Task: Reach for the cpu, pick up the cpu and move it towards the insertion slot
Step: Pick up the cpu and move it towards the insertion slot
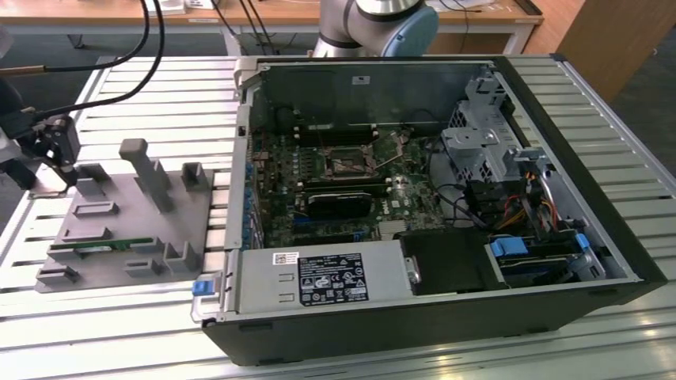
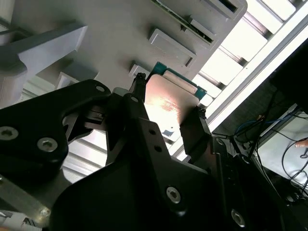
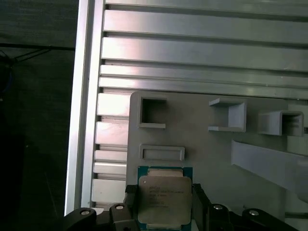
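The cpu [image 3: 162, 198] is a flat square chip with a silvery top and a green rim. It lies between my gripper's [image 3: 163, 192] two black fingers [image 3: 131, 195], which press on its opposite edges. The second wrist view shows the same grip: the cpu [image 2: 168, 103] sits between the fingertips [image 2: 138, 89] over the grey fixture plate [image 2: 57, 19]. In the exterior view my gripper [image 1: 50, 162] is at the far-left end of the fixture plate [image 1: 127, 229]. The insertion slot [image 1: 347, 164] is the silver-framed socket on the motherboard inside the open computer case, well off towards the exterior view's right.
The grey plate carries upright holders [image 1: 148, 170] and a green memory stick [image 1: 100, 247]. The open case [image 1: 423, 198] has tall walls, a drive cage [image 1: 486, 142] and a power supply [image 1: 322, 279]. The slatted aluminium table's edge [image 3: 79, 120] runs close beside the gripper. Cables [image 1: 148, 47] hang above.
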